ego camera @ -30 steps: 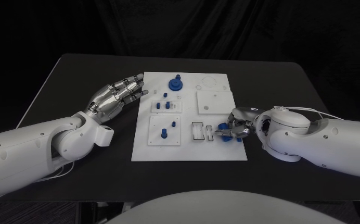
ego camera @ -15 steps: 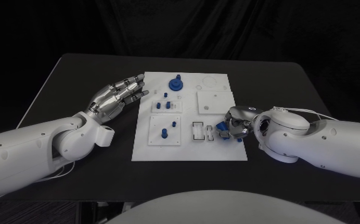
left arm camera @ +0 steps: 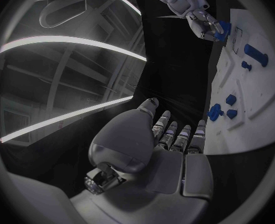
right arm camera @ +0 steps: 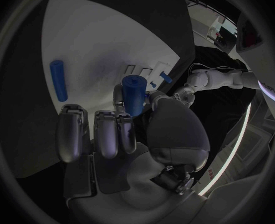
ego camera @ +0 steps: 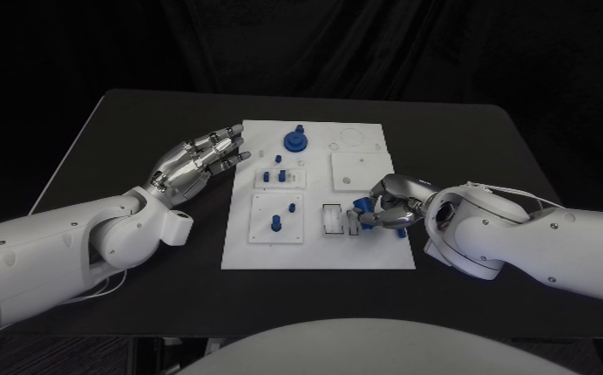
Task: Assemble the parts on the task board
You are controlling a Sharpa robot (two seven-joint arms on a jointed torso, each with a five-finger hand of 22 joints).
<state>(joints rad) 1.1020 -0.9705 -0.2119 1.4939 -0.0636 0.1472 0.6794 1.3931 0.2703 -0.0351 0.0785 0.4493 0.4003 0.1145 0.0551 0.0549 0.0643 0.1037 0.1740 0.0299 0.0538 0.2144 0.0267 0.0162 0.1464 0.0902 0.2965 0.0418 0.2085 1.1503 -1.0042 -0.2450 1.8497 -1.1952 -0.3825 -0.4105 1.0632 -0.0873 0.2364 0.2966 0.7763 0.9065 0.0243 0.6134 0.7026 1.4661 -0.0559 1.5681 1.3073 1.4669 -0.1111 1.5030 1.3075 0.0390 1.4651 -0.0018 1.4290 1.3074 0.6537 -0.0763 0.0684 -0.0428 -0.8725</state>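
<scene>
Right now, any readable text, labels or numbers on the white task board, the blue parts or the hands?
None readable.
White task board: no print; only raised outlines and slots.
Blue cylindrical part held in the silver right hand: no marking.
Blue cylindrical part lying on the board: no marking.
Silver left hand: no label.

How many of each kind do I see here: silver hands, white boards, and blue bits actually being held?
Silver hands: 2, the left hand and the right hand
White task board: 1
Blue part held, in the right hand: 1
Total: 4
</scene>
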